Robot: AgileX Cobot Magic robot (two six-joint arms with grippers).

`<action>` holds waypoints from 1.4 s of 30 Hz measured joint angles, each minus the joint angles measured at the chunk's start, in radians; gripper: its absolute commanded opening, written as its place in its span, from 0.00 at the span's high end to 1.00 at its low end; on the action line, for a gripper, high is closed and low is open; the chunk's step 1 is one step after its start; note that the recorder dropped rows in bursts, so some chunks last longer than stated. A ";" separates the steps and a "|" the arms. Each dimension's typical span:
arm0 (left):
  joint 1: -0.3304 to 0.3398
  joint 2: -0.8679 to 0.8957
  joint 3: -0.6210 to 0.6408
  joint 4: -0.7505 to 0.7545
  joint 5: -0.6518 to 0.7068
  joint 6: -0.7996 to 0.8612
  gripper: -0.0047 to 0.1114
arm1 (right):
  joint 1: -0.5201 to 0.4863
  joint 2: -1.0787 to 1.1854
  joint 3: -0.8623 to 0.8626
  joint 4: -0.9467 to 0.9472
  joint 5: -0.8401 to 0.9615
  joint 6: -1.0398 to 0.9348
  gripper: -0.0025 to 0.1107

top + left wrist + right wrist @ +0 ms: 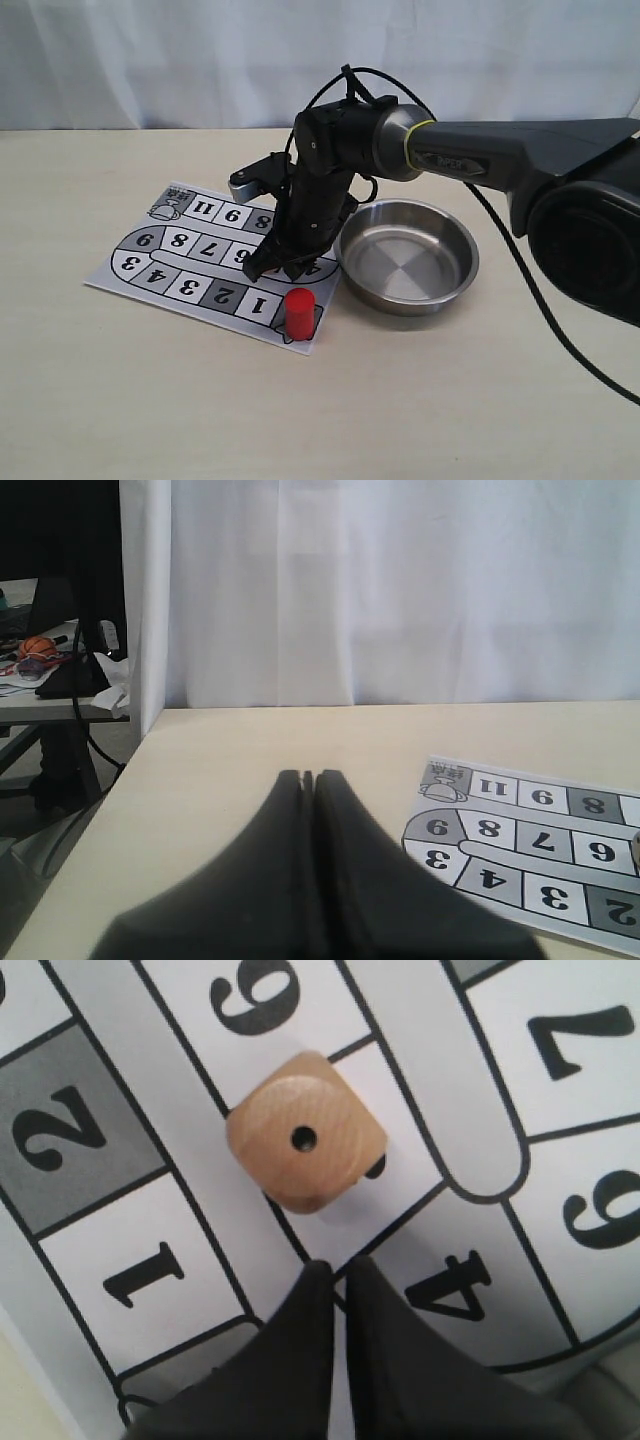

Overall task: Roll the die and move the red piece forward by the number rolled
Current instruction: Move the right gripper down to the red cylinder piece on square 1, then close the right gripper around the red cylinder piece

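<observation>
While the right gripper (338,1270) hangs pinched closed over the board (150,268), one die (305,1135) sits beside its tips, one dot up. One red piece (298,312) stands at the board's near-right corner; the left gripper (310,780) is pinched closed too.

The white and grey printed paper game board (540,865) carries black numbers in its squares. At the right of the left wrist frame they read 11, 9, 8, then 9, 8, 7, 6, then 3, 4, 3, 2. In the right wrist frame 2, 1 and 4 are clear. The pale wooden die (305,1135) shows one black dot on top. Pale lettering on the dark grey arm (455,160) is too blurred to read.
</observation>
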 measured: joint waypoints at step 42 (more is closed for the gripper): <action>0.000 0.000 0.000 0.000 0.000 0.000 0.96 | 0.000 -0.470 0.661 0.104 -0.497 -0.028 0.59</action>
